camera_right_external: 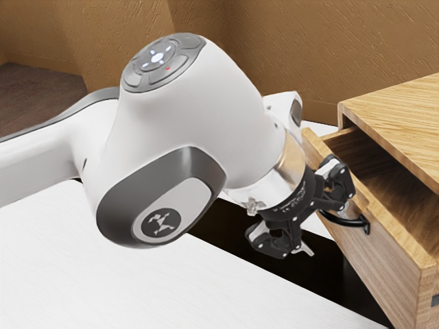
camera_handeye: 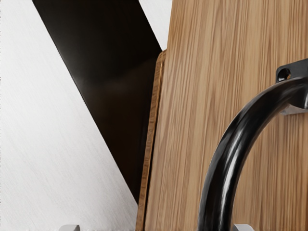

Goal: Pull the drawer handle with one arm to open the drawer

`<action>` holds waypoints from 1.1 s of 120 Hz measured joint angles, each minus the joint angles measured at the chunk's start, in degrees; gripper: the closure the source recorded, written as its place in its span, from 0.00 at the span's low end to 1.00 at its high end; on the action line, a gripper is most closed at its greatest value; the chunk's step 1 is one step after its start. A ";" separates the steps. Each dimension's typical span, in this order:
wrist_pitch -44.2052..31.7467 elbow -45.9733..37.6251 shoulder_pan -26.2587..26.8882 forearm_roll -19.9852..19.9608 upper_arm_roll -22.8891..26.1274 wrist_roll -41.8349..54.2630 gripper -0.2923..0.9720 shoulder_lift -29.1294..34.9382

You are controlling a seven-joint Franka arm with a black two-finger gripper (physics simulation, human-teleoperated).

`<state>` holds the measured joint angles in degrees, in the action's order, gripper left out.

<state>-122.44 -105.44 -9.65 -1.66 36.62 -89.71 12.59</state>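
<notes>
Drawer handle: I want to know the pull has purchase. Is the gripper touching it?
Cannot tell. In the wrist view the drawer handle passes right beside one fingertip, no gap or contact plain; in the exterior view the gripper covers that spot.

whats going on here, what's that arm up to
A white robot arm has its black two-finger hand at the curved black handle of a light wooden drawer. The fingers stand apart around the handle, not clamped on it. The drawer sits partly pulled out of its wooden cabinet.
</notes>
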 joint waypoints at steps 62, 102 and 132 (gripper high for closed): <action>-1.02 -4.36 0.14 -2.40 -1.44 0.03 0.48 3.89; -1.18 -7.62 -0.20 -4.75 -1.71 0.05 0.48 7.57; -1.65 -9.91 -0.38 -5.98 -1.81 0.06 0.48 9.92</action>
<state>-124.10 -115.35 -10.03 -7.65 34.81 -89.65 22.52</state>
